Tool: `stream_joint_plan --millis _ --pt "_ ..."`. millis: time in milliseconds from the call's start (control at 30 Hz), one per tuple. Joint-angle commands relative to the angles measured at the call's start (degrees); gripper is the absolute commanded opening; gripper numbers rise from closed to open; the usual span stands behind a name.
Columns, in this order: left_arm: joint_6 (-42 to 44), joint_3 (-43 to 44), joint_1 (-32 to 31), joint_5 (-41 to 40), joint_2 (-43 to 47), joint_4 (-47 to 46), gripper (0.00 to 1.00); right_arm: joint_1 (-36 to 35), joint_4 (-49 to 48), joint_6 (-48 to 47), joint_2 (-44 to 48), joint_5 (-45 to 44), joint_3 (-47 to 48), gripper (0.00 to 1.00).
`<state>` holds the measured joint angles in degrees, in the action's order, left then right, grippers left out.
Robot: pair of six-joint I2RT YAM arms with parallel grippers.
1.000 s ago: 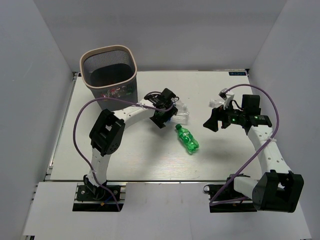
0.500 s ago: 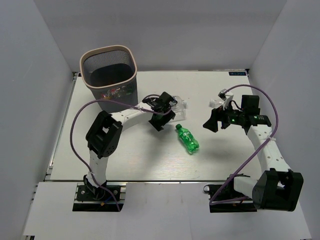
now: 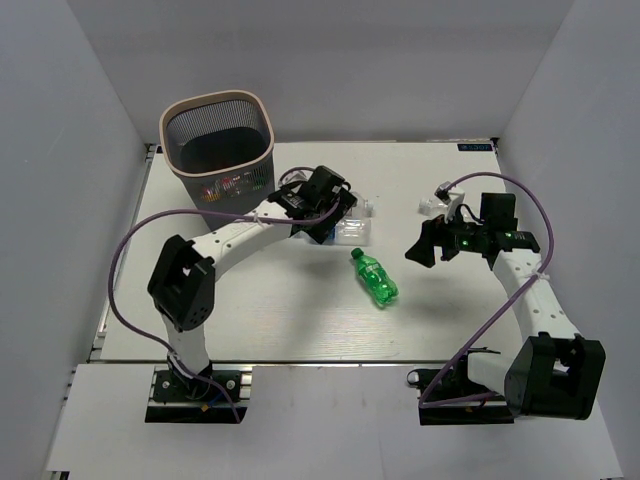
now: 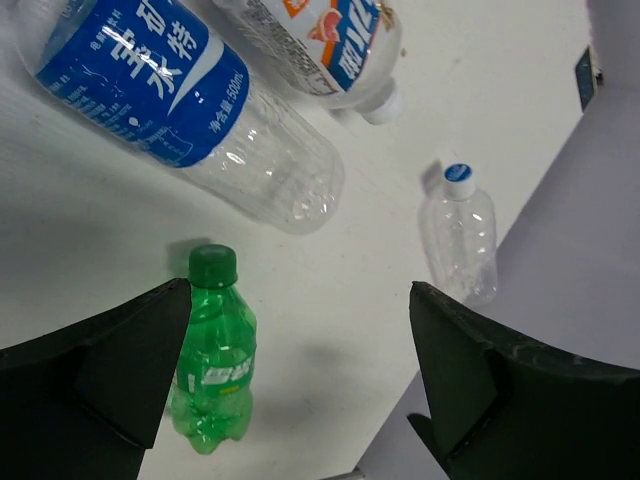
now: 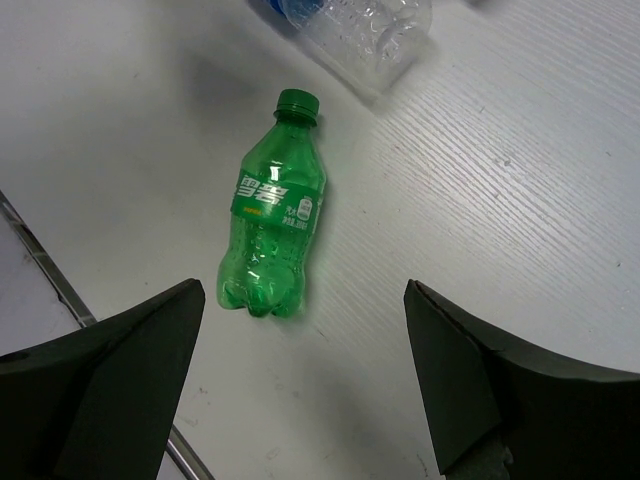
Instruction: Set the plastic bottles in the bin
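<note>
From above I see the bin [image 3: 218, 145] at the far-left corner of the worktop [image 3: 250, 310]. The left gripper [image 3: 337, 217] hangs over two clear bottles [image 3: 356, 231] toward the far edge, and a green bottle [image 3: 374, 278] lies mid-table. Left wrist view: those fingers are spread and hold nothing. Right wrist view: the right gripper [image 5: 305, 290] gapes empty above the green bottle.

Bright, even light from overhead. White tabletop [image 3: 260, 320] reads pale and flat, no hard glare. Shadows soft and faint: a grey smudge beside the green bottle [image 5: 272, 222], another under the blue-label bottle [image 4: 190, 100]. Small highlights on the clear plastic. All three views sharp.
</note>
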<state>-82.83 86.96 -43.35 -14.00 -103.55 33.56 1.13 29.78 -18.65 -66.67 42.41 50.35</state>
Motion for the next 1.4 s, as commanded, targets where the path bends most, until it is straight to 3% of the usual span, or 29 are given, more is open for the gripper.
stream_joint_plan --millis 0,300,600,1100,1367 --pt "-1.9 3.47 -0.06 -1.21 -3.13 1.42 0.99 0.19 -1.74 -0.86 -0.12 0.92 0.01 0.86" --pt "-4.27 14.9 -0.06 -1.73 -11.76 11.08 0.99 0.28 -1.57 -1.21 1.19 -0.05 -1.65 0.86" --pt "-6.55 11.22 -0.06 -1.21 -11.94 16.53 0.99 0.46 -2.8 -0.68 1.28 -0.05 -2.8 0.88" --pt "-6.03 6.91 1.17 -2.61 -15.98 8.28 0.99 0.54 -2.09 -2.26 2.86 -0.58 -5.43 0.88" --pt "-5.5 5.24 0.64 -0.94 -11.24 2.22 0.99 0.54 -2.97 -2.26 3.04 -0.58 -7.19 0.88"
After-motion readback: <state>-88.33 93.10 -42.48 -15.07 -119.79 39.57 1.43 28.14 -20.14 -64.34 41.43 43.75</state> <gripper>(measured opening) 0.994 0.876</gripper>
